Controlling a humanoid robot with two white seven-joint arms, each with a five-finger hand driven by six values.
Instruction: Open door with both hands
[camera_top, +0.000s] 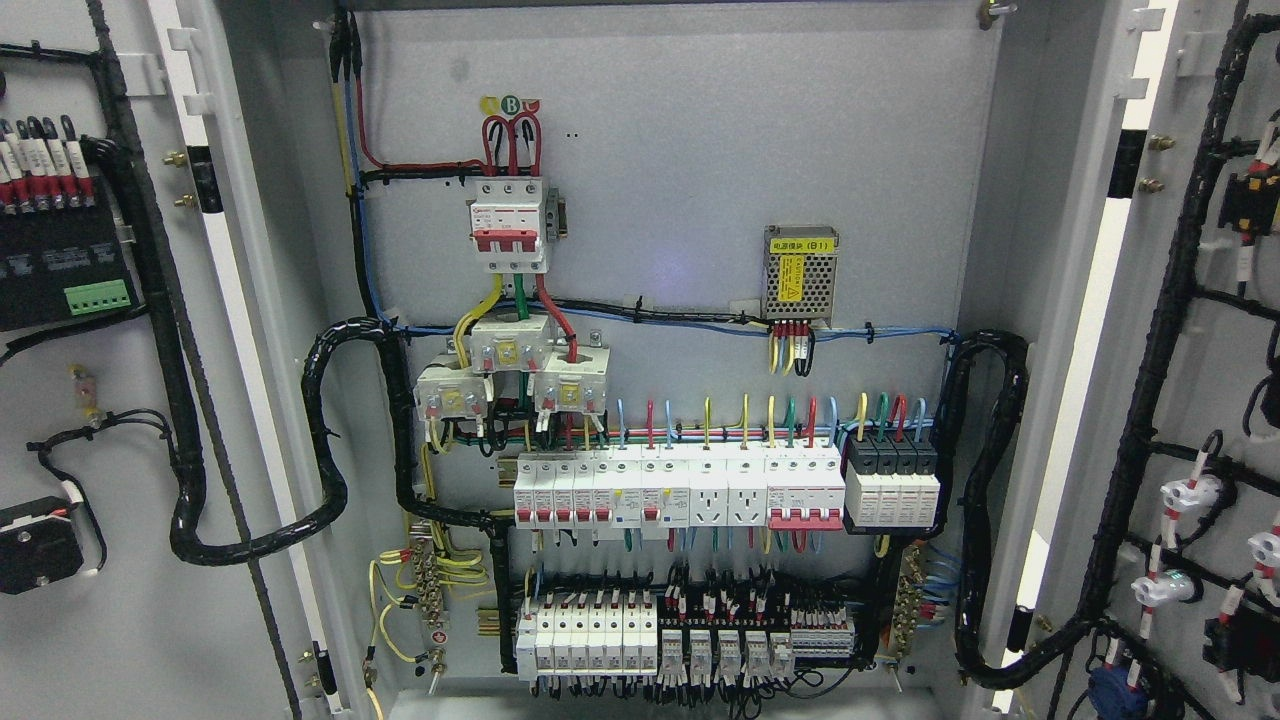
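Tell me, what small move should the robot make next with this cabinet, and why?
Probably none on the doors: the left door and right door both already stand swung wide, leaving the breaker panel fully exposed. No robot hand shows in the head view, so keeping the arms lowered and clear of the wiring seems sensible.

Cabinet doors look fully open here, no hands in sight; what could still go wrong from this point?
1. The left door and right door carry wired parts; swinging either further might strain the black cable bundles looping from cabinet to door.
2. Any hand reaching in could touch the exposed breakers and terminals.
3. Neither hand shows, so their position cannot be checked.
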